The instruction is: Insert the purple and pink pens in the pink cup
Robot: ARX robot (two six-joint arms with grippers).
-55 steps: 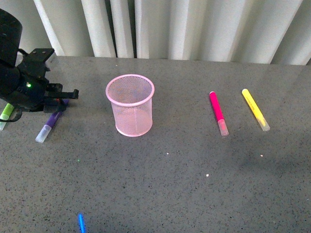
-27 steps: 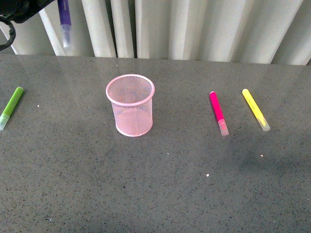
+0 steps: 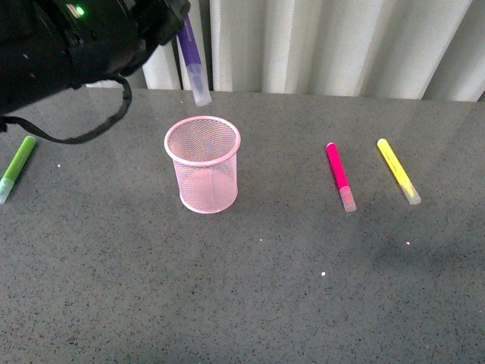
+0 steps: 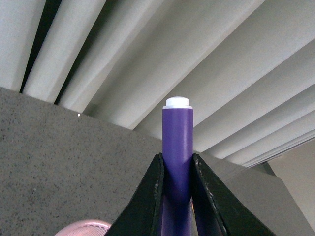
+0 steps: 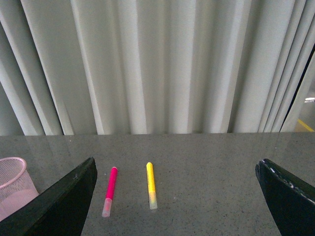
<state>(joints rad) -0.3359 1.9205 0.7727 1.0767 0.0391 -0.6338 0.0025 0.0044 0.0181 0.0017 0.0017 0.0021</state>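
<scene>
My left gripper (image 3: 178, 23) is shut on the purple pen (image 3: 192, 64) and holds it nearly upright, clear cap down, above the far rim of the pink cup (image 3: 203, 164). In the left wrist view the purple pen (image 4: 177, 147) stands clamped between both black fingers (image 4: 147, 206), and the cup's rim (image 4: 83, 228) shows below. The pink pen (image 3: 340, 176) lies flat on the table right of the cup; it also shows in the right wrist view (image 5: 110, 191). My right gripper (image 5: 177, 196) is open and empty, above the table; it is out of the front view.
A yellow marker (image 3: 398, 171) lies right of the pink pen, also seen in the right wrist view (image 5: 151, 191). A lime-green marker (image 3: 17, 167) lies at the far left of the grey table (image 3: 265, 288). White curtains (image 3: 341, 45) hang behind the table.
My left gripper took the purple pen off the table at the left, lifted it high, and has moved right with it to above the pink cup.
</scene>
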